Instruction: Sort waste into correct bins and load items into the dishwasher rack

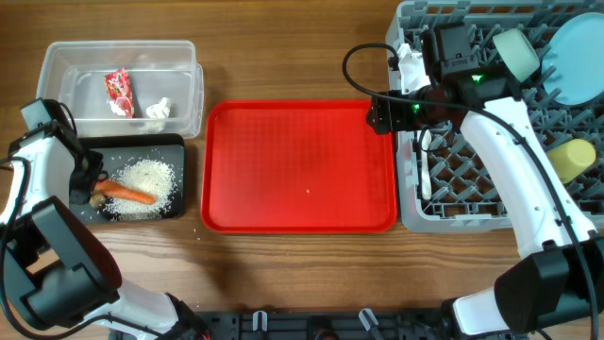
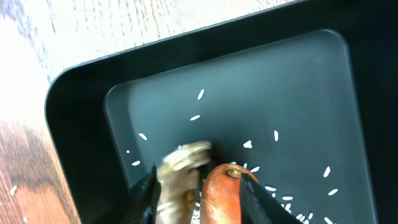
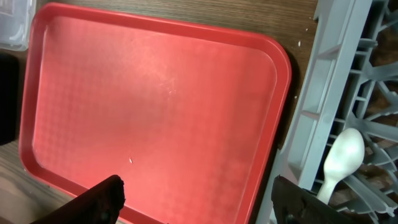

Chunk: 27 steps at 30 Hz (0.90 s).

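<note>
My left gripper is low in the black tray, also seen in the left wrist view. Its fingers are apart and straddle the brown lump and the carrot's end. The carrot lies flat beside the rice. The clear tub holds the wrapper and the tissue. My right gripper is open and empty over the red tray's right edge. The rack holds the mint bowl, blue plate, yellow cup and spoon. The blue bowl is not visible.
The red tray lies between the bins and the rack, bare except for a white speck. The spoon lies in the rack's left column. A few rice grains lie on the wood near the black tray's front right corner.
</note>
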{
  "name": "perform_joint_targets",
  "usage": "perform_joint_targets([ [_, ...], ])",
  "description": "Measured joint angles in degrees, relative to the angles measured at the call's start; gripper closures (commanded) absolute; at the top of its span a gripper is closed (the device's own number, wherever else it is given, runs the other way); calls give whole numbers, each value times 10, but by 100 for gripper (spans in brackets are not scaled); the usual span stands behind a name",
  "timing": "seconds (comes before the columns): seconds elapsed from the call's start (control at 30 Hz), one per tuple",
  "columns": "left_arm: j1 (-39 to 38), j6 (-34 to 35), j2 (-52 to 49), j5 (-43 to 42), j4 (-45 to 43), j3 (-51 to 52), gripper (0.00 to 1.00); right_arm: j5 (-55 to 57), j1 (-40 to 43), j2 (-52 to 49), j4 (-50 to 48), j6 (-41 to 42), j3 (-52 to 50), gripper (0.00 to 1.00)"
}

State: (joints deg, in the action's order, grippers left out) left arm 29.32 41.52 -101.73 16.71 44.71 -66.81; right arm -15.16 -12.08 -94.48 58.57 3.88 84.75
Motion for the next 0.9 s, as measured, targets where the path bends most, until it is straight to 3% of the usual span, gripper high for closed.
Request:
perform_joint_targets([
  [0.2, 0, -28, 11, -38, 2, -1, 29, 10, 0, 0, 0, 0, 0, 20],
  [0.4, -33, -76, 80, -125, -4, -13, 22, 17, 0, 0, -33, 2, 0, 7],
  [0.6, -167, -193, 116, -211, 5, -25, 0, 17, 0, 0, -90, 16, 0, 1],
  [0.77, -312, -272, 116, -239, 87, -25, 0, 14, 3, 0, -69, 22, 0, 0],
  [0.9, -367, -293, 116, -236, 169, -25, 0, 11, 21, 0, 1, 26, 0, 0],
])
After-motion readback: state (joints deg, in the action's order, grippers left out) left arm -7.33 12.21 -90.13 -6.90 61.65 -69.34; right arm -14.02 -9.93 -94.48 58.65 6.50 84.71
